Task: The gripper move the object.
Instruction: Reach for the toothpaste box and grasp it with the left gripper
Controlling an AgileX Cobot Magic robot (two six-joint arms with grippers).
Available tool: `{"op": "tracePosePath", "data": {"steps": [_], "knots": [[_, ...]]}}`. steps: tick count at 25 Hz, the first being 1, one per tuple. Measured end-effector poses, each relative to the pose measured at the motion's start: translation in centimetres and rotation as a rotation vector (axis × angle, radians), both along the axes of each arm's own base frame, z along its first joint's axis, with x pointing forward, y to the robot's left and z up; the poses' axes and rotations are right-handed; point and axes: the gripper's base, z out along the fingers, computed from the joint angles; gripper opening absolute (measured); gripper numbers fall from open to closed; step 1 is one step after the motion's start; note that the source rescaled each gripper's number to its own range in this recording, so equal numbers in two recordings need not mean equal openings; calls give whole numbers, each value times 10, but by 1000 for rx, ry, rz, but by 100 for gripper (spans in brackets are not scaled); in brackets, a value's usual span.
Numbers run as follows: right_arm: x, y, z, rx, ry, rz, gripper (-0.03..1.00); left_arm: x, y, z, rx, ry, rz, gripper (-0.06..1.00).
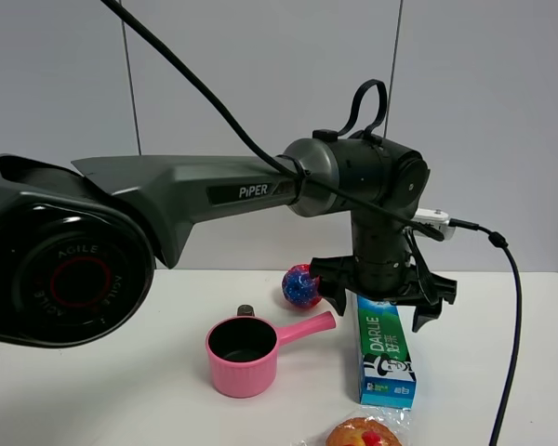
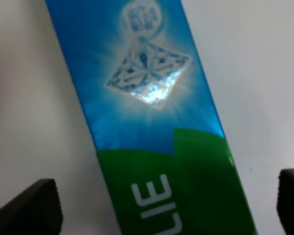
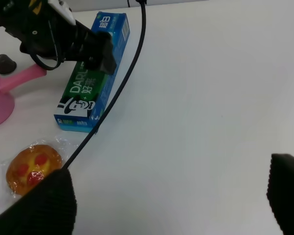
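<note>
The blue-and-green DARLIE toothpaste box [image 1: 386, 348] lies flat on the white table, to the right of the pink saucepan. My left gripper [image 1: 381, 302], a black claw on the PIPER arm, hangs over the box's far end. It is open, with one prong on each side of the box. In the left wrist view the box [image 2: 152, 122] runs between the two spread fingertips [image 2: 36, 208], untouched. The right wrist view shows the box [image 3: 90, 78] under the left claw. My right gripper [image 3: 166, 205] is open above bare table, away from the box.
A pink saucepan [image 1: 246, 353] stands left of the box, its handle pointing at it. A blue-red ball [image 1: 301, 285] lies behind. A wrapped orange-red item [image 1: 363, 433] sits at the front edge. A black cable [image 1: 511, 307] hangs at the right.
</note>
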Motion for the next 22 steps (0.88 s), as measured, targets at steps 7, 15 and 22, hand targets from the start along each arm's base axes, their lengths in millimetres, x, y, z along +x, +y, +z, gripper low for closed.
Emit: {"op": "tracePosePath", "data": {"steps": [7, 15, 22], "knots": [[0, 0, 0, 0, 0, 0, 100, 0, -3, -10, -18, 14, -10, 100], [0, 0, 0, 0, 0, 0, 100, 0, -4, -35, 0, 37, -11, 100], [0, 0, 0, 0, 0, 0, 100, 2, -3, -38, -1, 36, -7, 100]]}}
